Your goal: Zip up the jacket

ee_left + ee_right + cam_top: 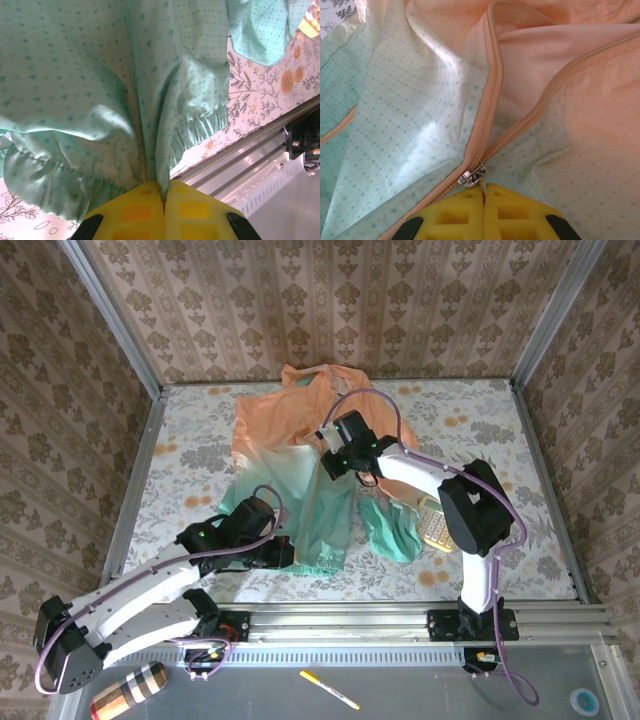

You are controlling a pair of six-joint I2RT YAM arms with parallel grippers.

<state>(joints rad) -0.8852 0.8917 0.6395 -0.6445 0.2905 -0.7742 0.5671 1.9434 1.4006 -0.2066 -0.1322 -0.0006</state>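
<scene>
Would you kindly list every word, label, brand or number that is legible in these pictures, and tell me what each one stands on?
No text is legible in any view.
calculator: key markings too small to read.
pen: any print too small to read.
jacket: dotted pattern, no lettering visible.
zipper slider: no legible marking.

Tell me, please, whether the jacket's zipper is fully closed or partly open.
Partly open. The slider sits midway up the jacket; above it the two orange zipper edges spread apart, showing the lining.
</scene>
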